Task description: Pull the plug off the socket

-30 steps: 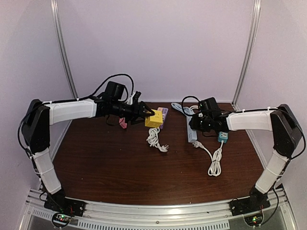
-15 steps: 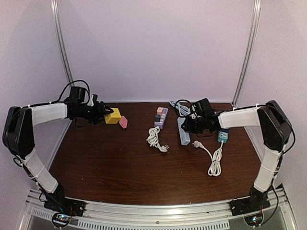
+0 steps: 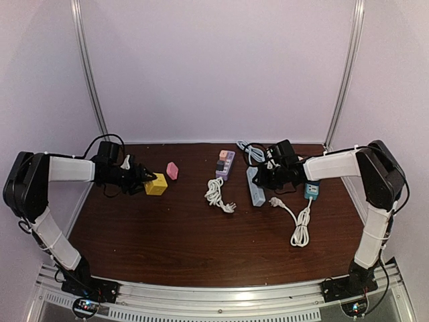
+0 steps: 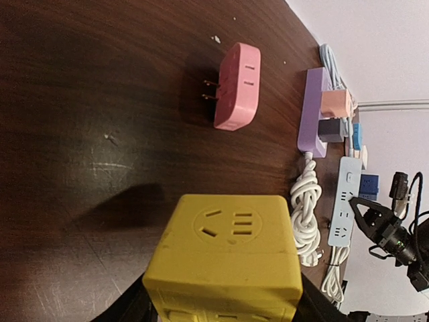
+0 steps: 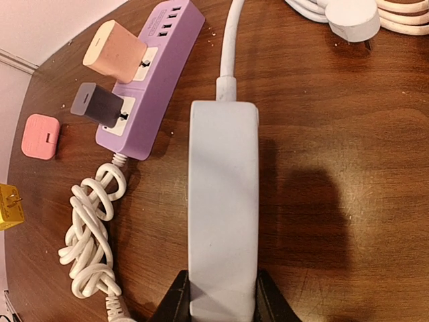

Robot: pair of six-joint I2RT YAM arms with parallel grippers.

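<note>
My left gripper [image 3: 146, 182] [image 4: 224, 298] is shut on the yellow cube plug [image 3: 157, 184] [image 4: 224, 251] at the table's left. The cube hangs just above the wood, free of every strip, and its socket face points at the wrist camera. Its prongs show in the right wrist view [image 5: 11, 199]. My right gripper [image 3: 269, 177] [image 5: 221, 302] is shut on the middle of the pale blue socket strip [image 3: 255, 186] [image 5: 221, 201], which is held up off the table right of centre. The strip [image 4: 344, 204] has no plug in the part I see.
A pink plug [image 3: 173, 170] [image 4: 234, 86] lies loose beside the cube. A purple strip [image 3: 225, 163] [image 5: 151, 80] holds an orange and a grey plug. White cord coils [image 3: 216, 193] [image 3: 299, 227] and a teal block [image 3: 312, 190] lie around the pale strip.
My left gripper carried the yellow cube from beside the purple strip far to the left, then slightly forward. My right gripper shifted the pale strip a little leftward and has held still since.
</note>
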